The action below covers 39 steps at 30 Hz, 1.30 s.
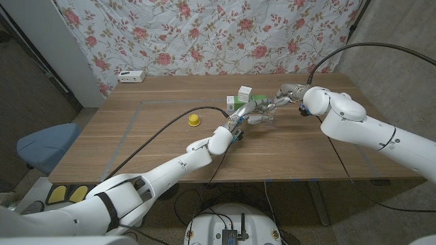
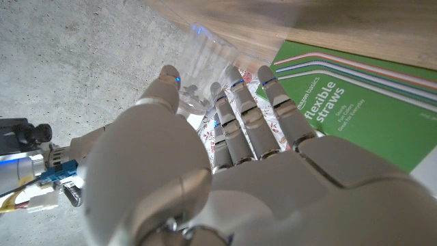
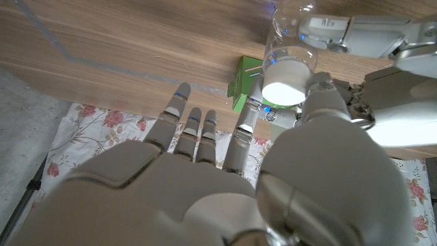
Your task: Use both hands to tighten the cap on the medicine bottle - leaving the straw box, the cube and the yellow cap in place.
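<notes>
Meeting over the bottle [image 3: 290,41]: left hand [image 1: 235,124] grips its clear body, right hand [image 1: 274,104] pinches the cap [image 3: 285,80] end-on, axis running between them.

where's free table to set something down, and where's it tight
Bare wood lies at the table's left side, from the yellow cap toward the power strip, and along the near edge between the arms. It is crowded at the far middle, where the left hand, right hand, straw box and cube cluster.
</notes>
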Motion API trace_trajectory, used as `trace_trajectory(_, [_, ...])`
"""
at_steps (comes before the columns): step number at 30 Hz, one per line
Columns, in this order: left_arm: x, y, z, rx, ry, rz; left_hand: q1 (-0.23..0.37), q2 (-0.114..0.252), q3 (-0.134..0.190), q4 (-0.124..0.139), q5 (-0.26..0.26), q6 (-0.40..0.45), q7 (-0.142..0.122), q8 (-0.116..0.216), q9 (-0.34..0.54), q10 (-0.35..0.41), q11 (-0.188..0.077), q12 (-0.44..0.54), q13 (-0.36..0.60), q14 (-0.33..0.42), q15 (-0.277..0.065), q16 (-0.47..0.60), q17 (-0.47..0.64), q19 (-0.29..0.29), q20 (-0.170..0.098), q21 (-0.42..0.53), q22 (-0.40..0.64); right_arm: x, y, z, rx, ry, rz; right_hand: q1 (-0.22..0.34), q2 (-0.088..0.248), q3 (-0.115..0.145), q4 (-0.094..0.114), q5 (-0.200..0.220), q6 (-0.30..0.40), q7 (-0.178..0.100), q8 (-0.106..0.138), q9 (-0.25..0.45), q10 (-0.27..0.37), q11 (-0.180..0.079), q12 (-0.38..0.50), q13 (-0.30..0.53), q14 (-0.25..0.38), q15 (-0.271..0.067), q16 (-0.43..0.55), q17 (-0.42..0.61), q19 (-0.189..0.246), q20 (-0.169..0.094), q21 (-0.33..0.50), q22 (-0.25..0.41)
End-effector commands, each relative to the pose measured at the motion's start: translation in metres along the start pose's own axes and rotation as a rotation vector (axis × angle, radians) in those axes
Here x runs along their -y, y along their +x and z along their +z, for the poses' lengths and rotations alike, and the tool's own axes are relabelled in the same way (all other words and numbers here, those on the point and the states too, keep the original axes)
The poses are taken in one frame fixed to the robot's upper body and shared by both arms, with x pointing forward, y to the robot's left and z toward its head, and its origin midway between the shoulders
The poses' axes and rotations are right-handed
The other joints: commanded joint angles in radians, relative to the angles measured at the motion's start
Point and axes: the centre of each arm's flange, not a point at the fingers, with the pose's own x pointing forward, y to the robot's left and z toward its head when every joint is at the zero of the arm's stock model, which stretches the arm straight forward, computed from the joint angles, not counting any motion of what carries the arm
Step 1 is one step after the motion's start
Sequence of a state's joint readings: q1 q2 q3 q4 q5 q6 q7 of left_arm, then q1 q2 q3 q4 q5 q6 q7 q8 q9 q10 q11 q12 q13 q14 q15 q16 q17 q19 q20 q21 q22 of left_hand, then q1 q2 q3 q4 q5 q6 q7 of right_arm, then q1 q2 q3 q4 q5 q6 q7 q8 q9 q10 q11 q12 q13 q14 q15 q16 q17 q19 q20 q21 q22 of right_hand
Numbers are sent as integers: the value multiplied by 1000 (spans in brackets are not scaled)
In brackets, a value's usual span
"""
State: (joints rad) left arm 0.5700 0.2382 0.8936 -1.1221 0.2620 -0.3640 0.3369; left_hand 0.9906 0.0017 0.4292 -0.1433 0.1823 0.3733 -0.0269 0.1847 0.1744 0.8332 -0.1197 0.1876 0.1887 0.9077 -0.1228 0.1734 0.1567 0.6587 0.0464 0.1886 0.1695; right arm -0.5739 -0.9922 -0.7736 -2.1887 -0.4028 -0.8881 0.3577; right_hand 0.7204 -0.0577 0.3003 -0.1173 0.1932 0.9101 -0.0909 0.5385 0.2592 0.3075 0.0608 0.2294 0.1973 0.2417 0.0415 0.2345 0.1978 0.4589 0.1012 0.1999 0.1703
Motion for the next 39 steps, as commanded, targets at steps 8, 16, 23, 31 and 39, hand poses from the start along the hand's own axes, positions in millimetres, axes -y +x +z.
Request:
trace_trajectory(8, [2, -1, 2, 5, -4, 0, -1, 6, 9, 0, 6, 6, -5, 5, 6, 23, -22, 6, 4, 12, -72, 1, 4, -2, -2, 5, 2, -5, -4, 5, -32, -1, -63, -17, 9, -6, 0, 5, 108, -6, 33, -8, 58, -22, 12, 1, 43, -20, 12, 2, 28, -5, 5, 1])
trace_trajectory(16, [2, -1, 3, 5, -6, -1, -2, 5, 10, 0, 5, 10, -6, 6, 6, 24, -23, 7, 4, 13, -72, 1, 4, -3, -3, 5, 2, -6, -4, 5, -36, 0, -69, -16, 19, -4, -4, 7, 152, -5, 45, -16, 80, -37, 13, 1, 54, -28, 13, 2, 37, -11, 5, 2])
trace_trajectory(23, [3, -1, 3, 5, -8, 0, -4, 4, 12, 0, 5, 13, -9, 7, 6, 25, -26, 7, 4, 14, -69, 1, 4, -2, -4, 5, 2, -6, -2, 4, -42, -4, -70, -24, 24, -5, -3, 6, 185, 1, 52, -23, 93, -51, 11, 0, 64, -32, 13, 2, 42, -15, 3, 2])
trace_trajectory(31, [4, -1, 3, 2, -9, 2, -5, 4, 13, 0, 5, 13, -8, 6, 6, 22, -25, 6, 4, 13, -72, 1, 4, -4, -4, 4, 2, -7, 0, 3, -54, -3, -78, -44, 34, -9, 1, 4, 246, 6, 63, -39, 123, -68, 10, 0, 79, -35, 14, 3, 49, -21, 1, 2])
trace_trajectory(39, [5, 0, 3, 1, -11, 5, -6, 4, 15, 0, 5, 13, -8, 5, 6, 22, -23, 6, 4, 14, -72, 1, 4, -4, -4, 4, 2, -8, 0, 2, -56, -4, -81, -82, 26, -24, 14, -2, 259, 13, 56, -51, 134, -71, 6, -1, 84, -37, 13, 4, 50, -29, 0, 3])
